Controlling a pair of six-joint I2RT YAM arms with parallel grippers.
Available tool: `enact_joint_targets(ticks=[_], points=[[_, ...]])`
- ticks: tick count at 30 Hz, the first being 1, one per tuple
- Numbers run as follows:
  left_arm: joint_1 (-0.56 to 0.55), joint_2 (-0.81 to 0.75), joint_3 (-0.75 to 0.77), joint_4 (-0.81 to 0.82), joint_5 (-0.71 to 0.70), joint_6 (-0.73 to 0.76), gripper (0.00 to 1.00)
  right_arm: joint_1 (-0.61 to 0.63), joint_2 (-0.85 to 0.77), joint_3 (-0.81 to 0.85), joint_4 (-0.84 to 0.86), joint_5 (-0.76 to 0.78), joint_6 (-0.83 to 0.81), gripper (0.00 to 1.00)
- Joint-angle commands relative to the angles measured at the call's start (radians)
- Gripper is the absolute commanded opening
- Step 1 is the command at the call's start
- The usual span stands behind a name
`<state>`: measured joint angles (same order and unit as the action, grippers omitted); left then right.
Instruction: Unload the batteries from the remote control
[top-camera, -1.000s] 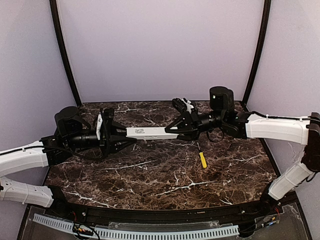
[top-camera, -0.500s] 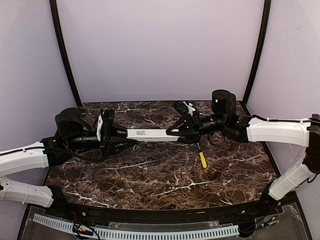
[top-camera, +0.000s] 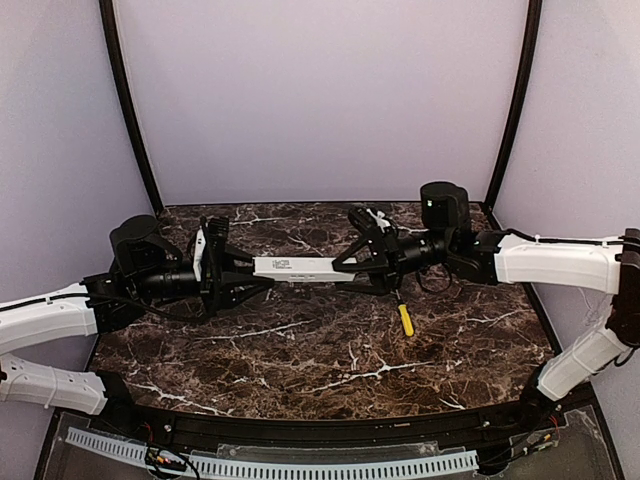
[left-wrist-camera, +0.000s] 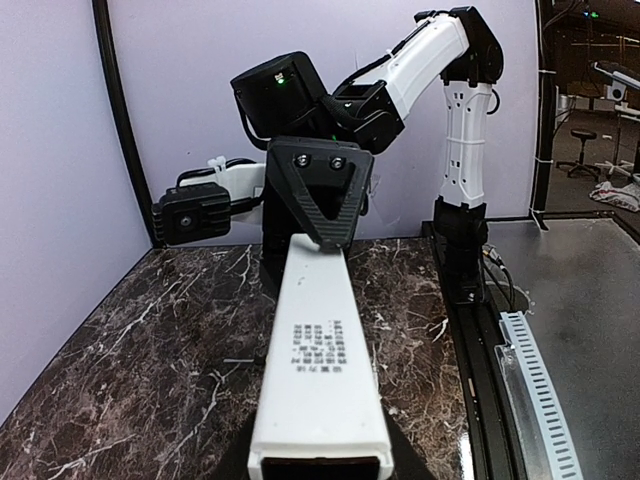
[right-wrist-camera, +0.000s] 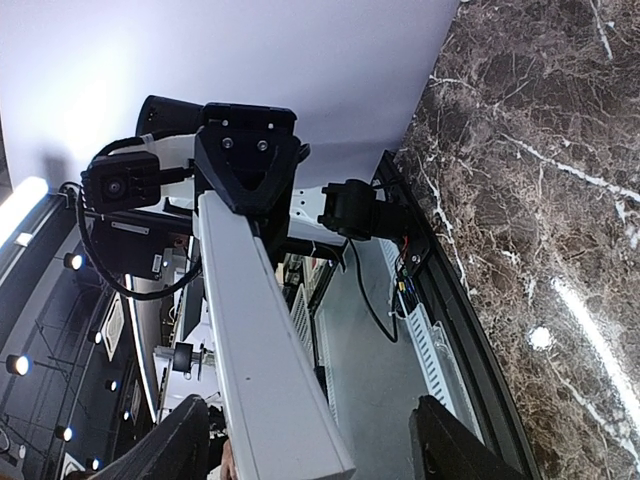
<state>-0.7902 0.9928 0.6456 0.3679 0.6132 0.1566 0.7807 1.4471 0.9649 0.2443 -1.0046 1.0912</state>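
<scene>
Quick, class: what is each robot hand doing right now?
Left hand: closed on the remote.
Right hand: open, loose around the remote's other end.

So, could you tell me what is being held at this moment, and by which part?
The left pincer grips the remote by its left end. The right pincer stands open around the other end, not clamping it.
</scene>
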Motion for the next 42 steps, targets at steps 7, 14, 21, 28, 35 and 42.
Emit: enact_joint_targets(ticks=[7, 14, 21, 28, 35, 42], points=[[-0.004, -0.004, 0.001, 0.003, 0.006, 0.019, 0.00, -0.001, 0.020, 0.072, -0.013, -0.007, -0.016, 0.72], [-0.004, 0.001, 0.003, 0.000, 0.004, 0.021, 0.00, 0.000, 0.047, 0.083, -0.017, -0.012, -0.018, 0.63], [-0.004, -0.006, 0.002, -0.001, 0.002, 0.023, 0.00, -0.001, 0.039, 0.069, -0.037, -0.012, -0.037, 0.51], [-0.004, -0.022, -0.006, 0.015, 0.001, 0.014, 0.00, -0.006, 0.019, 0.033, -0.054, 0.000, -0.051, 0.47], [-0.004, -0.037, -0.015, 0.032, -0.002, 0.004, 0.00, -0.007, -0.008, 0.010, -0.090, 0.016, -0.072, 0.46], [-0.004, -0.050, -0.021, 0.041, -0.009, 0.000, 0.00, -0.014, -0.036, -0.006, -0.117, 0.030, -0.084, 0.46]])
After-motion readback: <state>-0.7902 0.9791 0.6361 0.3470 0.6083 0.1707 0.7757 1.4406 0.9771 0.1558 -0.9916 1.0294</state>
